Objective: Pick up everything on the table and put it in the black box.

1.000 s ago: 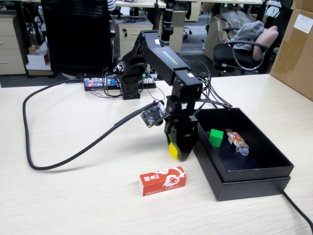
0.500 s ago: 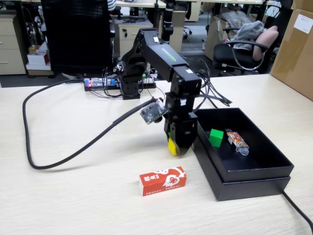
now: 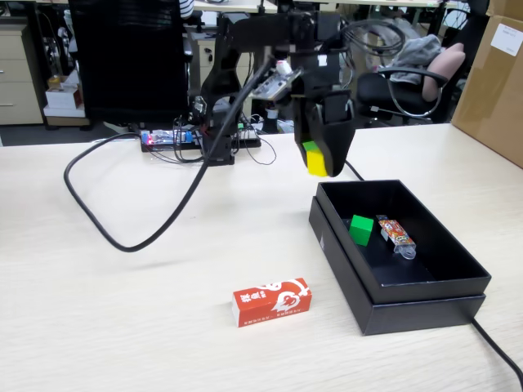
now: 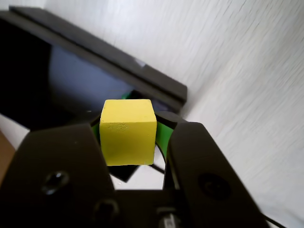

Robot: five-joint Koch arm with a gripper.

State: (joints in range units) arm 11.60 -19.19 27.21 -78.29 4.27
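Observation:
My gripper (image 3: 317,163) hangs high above the table (image 3: 147,310), just behind the black box's (image 3: 425,306) far left corner, shut on the yellow cube (image 3: 315,158). In the wrist view the yellow cube (image 4: 128,130) sits clamped between the two dark jaws of the gripper (image 4: 129,137), with the black box (image 4: 57,85) below it. The green cube (image 3: 360,229) lies inside the box. The red carton (image 3: 271,300) with white markings lies flat on the table, left of the box near the front.
An orange-patterned wrapped item (image 3: 396,235) lies in the box beside the green cube. A thick black cable (image 3: 122,237) loops over the left of the table. A brown cardboard carton (image 3: 494,73) stands at the far right. The arm's base and wiring (image 3: 216,139) sit at the back.
The arm has lifted the yellow cube from just above the table beside the box to well above it, moving back and slightly right. The cable rose with it.

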